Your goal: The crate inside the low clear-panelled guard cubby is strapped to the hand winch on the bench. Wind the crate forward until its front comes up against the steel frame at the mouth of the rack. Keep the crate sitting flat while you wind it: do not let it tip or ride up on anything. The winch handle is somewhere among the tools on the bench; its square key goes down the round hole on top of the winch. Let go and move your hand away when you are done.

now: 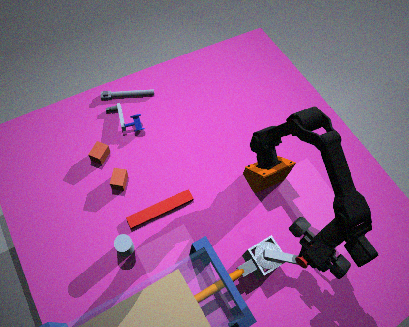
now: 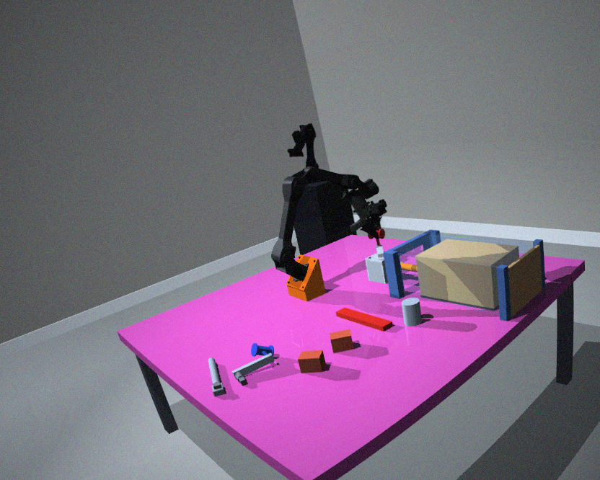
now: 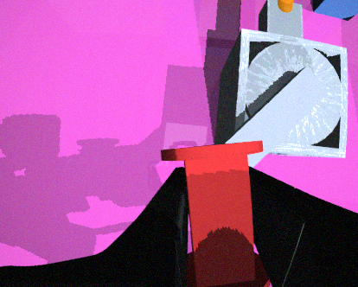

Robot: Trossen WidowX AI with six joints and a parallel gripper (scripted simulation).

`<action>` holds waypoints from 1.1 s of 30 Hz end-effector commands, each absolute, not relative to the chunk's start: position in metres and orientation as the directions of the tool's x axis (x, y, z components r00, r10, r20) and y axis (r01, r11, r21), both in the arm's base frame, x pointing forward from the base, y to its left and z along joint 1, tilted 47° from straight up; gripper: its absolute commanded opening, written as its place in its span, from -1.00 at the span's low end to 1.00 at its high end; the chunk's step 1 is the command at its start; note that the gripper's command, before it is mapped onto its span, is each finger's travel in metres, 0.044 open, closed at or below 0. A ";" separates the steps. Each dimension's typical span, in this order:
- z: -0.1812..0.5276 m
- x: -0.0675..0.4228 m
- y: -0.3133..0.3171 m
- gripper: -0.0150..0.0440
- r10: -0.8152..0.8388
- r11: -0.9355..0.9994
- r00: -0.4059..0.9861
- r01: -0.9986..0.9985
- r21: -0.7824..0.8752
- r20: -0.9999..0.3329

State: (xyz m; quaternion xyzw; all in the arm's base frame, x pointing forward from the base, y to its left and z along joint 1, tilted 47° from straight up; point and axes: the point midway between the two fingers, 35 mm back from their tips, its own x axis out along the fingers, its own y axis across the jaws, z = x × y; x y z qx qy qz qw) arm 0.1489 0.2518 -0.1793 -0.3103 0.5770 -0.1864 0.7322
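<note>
My gripper (image 1: 306,260) (image 2: 377,230) (image 3: 207,172) is shut on the red grip (image 3: 220,181) of the winch handle. The handle's pale arm (image 1: 281,256) (image 2: 378,251) (image 3: 277,117) lies across the top of the winch (image 2: 376,268) (image 3: 344,104); its key is hidden beneath. An orange strap (image 1: 208,292) (image 2: 409,267) (image 3: 285,5) runs from the winch through the blue steel frame (image 1: 223,274) (image 2: 394,274) to the tan crate (image 1: 163,300) (image 2: 460,274). The crate appears to sit flat, with a gap between its front and the frame.
A grey cylinder (image 1: 123,244) (image 2: 411,312) and a red bar (image 1: 159,208) (image 2: 363,318) are beside the cubby. Two orange blocks, a blue-knobbed crank (image 1: 121,117) (image 2: 254,367) and a grey rod tool (image 1: 132,93) (image 2: 213,372) lie farther off. My orange base mount (image 1: 269,177) (image 2: 306,285) stands near the winch.
</note>
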 end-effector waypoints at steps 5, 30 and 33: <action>-0.172 0.135 0.241 -0.49 -0.650 0.719 0.250 -0.101 -0.687 -0.717; -0.151 0.121 0.223 -0.49 -0.651 0.718 0.249 -0.102 -0.688 -0.717; -0.148 0.120 0.220 -0.49 -0.652 0.718 0.249 -0.102 -0.689 -0.716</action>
